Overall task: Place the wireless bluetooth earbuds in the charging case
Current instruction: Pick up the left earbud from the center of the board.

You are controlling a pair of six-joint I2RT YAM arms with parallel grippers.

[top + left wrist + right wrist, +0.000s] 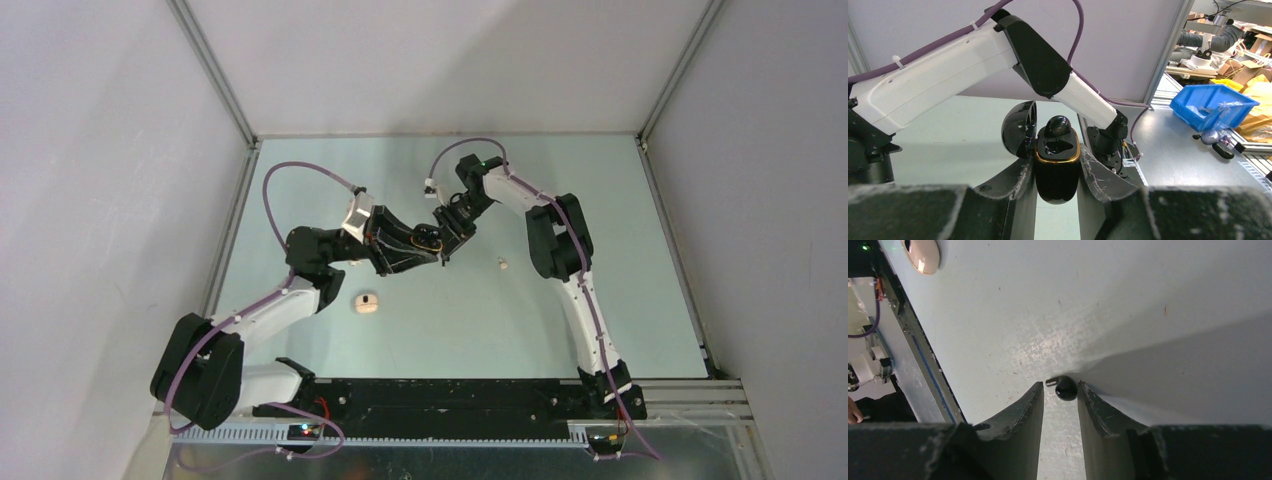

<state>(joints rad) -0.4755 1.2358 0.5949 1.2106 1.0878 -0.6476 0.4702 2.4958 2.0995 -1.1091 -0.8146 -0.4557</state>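
My left gripper point(1057, 157) is shut on a black charging case point(1058, 180) with a gold rim. Its lid point(1018, 127) hangs open to the left. A black earbud point(1058, 127) stands in the far socket and the near socket point(1058, 146) is hollow. My right gripper point(1060, 386) points down at the table with its jaws a little apart. Another black earbud point(1066, 388) lies between its fingertips, against the right finger point(1088, 400), with a small gap to the left one. From above, both grippers point(440, 240) meet mid-table.
A beige pebble-shaped case point(367, 302) with a dark spot lies on the table in front of the left arm and shows in the right wrist view too, as the beige case point(923, 255). A small cream-white earbud point(503, 264) lies right of the grippers. Walls enclose the table.
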